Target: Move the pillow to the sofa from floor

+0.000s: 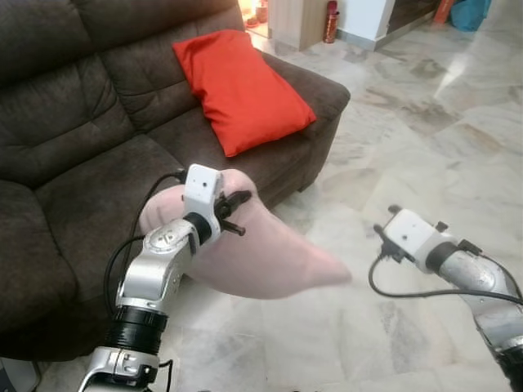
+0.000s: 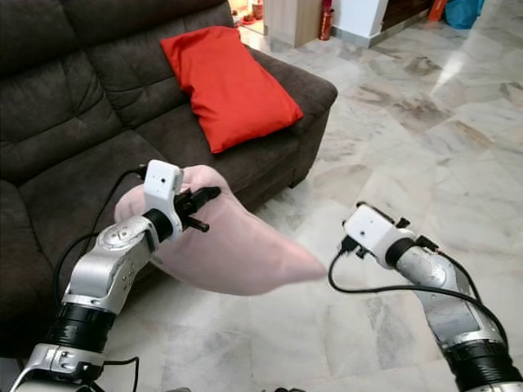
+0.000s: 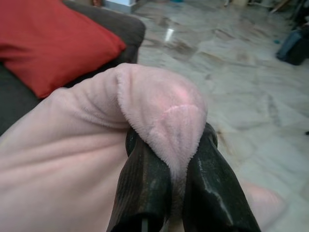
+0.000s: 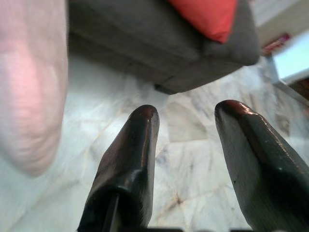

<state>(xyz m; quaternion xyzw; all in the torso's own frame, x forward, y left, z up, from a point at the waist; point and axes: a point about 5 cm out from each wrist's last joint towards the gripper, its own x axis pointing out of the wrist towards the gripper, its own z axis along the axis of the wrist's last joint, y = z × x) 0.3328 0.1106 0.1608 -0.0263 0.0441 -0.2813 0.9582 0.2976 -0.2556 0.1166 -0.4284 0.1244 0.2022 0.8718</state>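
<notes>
A pale pink plush pillow [image 1: 261,249] hangs off the floor in front of the dark brown sofa [image 1: 73,122]. My left gripper [image 1: 235,214] is shut on its upper corner; in the left wrist view the black fingers [image 3: 145,188] pinch a fold of pink fabric [image 3: 169,116]. My right gripper [image 4: 186,145] is open with nothing between its fingers, and its white wrist [image 1: 409,237] hovers over the marble floor to the right of the pillow's lower tip. The pillow [image 4: 31,92] lies at the edge of the right wrist view.
A red cushion [image 1: 241,86] leans on the sofa's right end against the armrest [image 1: 323,98]. Marble floor [image 1: 425,139] stretches open to the right. A red bottle [image 1: 330,22] and a wooden cabinet [image 1: 294,18] stand at the back.
</notes>
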